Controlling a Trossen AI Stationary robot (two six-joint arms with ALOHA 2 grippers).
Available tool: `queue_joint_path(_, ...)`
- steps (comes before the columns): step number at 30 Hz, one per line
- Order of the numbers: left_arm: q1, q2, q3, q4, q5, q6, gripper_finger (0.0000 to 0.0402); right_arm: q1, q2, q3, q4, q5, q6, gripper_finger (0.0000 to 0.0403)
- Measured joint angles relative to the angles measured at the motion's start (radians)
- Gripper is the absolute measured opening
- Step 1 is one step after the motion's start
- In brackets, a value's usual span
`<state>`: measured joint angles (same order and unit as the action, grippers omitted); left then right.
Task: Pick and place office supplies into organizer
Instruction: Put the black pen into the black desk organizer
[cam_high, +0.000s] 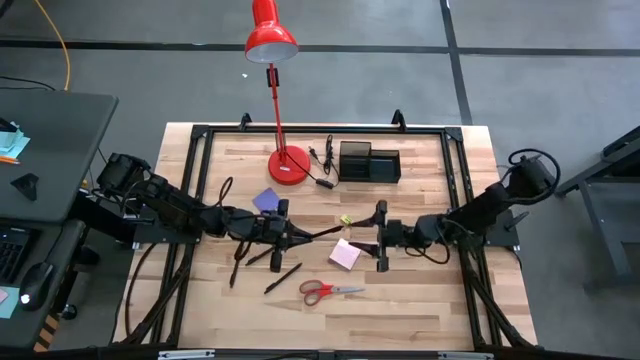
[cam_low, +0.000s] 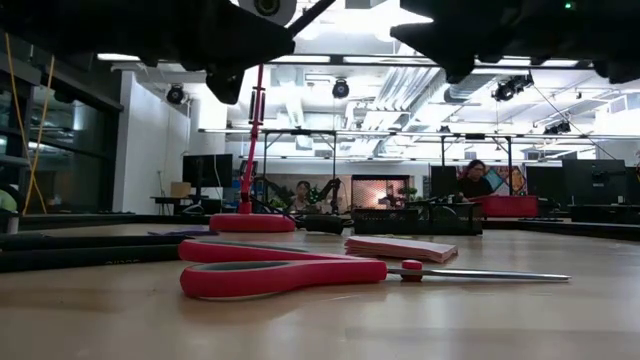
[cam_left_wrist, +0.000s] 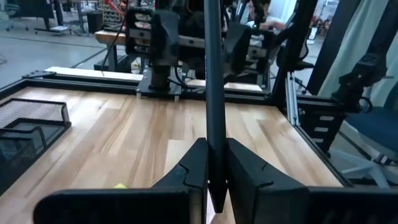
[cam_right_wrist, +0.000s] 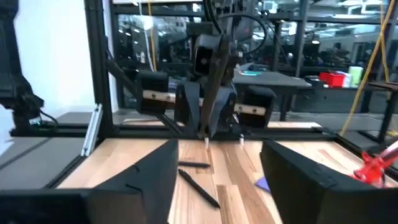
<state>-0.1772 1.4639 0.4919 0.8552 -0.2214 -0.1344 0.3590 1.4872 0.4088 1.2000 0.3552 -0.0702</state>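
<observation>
My left gripper (cam_high: 292, 236) hovers over the table's middle, shut on a thin dark pen (cam_high: 318, 232) that slants up toward my right gripper (cam_high: 375, 237). The right gripper is open and faces it, about a pen's length off. A pink pad (cam_high: 345, 254) lies flat below and between them, with a tiny yellow piece (cam_high: 344, 219) just beyond. Red-handled scissors (cam_high: 330, 290) lie nearer the front edge. Three more pens (cam_high: 265, 257) lie under the left gripper, and a purple-blue pad (cam_high: 267, 200) lies behind it. The black organizer (cam_high: 368, 163) stands near the far edge. My left gripper pinches the pen between its two fingers (cam_left_wrist: 198, 167), close to the pen's rear end (cam_left_wrist: 216, 186); a short stub shows behind the fingers. The fingers cross the pen at an angle. The pen is lifted clear, tilted upward, its long free part (cam_left_wrist: 211, 74) reaching toward the table's right.
A red desk lamp stands on its round base (cam_high: 288, 166) left of the organizer, its cable (cam_high: 322, 160) lying between them. A black frame (cam_high: 200, 180) runs round the table's edges. Bare wood shows near the front edge, beyond the scissors. People sit in the room behind.
</observation>
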Motion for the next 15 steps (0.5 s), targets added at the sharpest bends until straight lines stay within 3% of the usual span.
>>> queue_joint_path(6,0.000,0.000,0.000,-0.022,-0.006,-0.001,0.0023,-0.047,0.000,0.036,0.001,-0.058,0.025,0.0258)
queue_joint_path(15,0.000,0.000,0.000,-0.029,-0.008,0.000,0.0023,-0.096,0.000,0.136,-0.141,-0.131,0.019,0.0237)
